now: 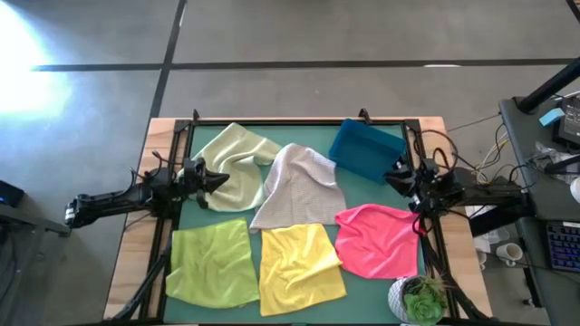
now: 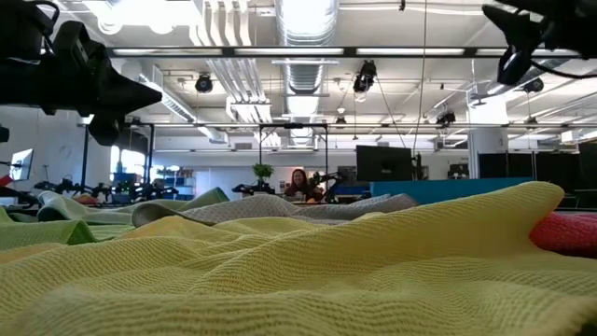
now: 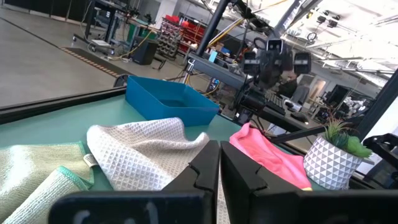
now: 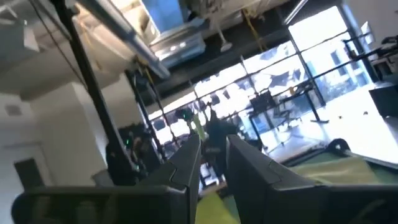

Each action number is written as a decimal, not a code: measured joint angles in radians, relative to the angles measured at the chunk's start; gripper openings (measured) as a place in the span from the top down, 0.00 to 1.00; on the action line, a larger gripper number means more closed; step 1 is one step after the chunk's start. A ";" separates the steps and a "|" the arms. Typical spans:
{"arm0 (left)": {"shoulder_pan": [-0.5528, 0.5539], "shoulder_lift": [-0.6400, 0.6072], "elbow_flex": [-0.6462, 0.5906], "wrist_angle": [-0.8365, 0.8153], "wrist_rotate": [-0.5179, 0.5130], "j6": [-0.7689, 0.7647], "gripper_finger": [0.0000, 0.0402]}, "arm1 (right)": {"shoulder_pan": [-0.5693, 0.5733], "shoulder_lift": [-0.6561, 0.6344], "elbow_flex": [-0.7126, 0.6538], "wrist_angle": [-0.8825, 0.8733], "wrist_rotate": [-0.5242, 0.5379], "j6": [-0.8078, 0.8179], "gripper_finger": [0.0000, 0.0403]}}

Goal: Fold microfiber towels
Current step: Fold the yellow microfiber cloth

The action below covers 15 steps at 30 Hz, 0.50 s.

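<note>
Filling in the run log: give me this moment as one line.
left gripper: shut, over pale green towel | right gripper: part open, by blue bin | five towels unfolded, grey towel crumpled mid-table

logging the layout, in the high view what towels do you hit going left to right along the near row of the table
lime towel → yellow towel → pink towel, then the potted plant at the table's near right corner
</note>
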 joint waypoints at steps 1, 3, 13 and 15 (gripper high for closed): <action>0.000 0.000 0.000 0.000 0.000 0.000 1.00 | 0.000 0.010 0.021 0.000 0.010 0.008 0.83; 0.000 0.000 0.000 0.000 0.000 0.000 1.00 | 0.000 0.040 0.075 -0.014 0.015 0.009 0.83; 0.000 0.000 0.000 0.000 0.000 0.000 1.00 | 0.001 0.352 0.459 -0.367 0.062 0.008 0.83; 0.000 0.000 0.000 0.000 0.000 0.000 1.00 | 0.006 0.429 0.536 -0.447 0.057 0.022 0.83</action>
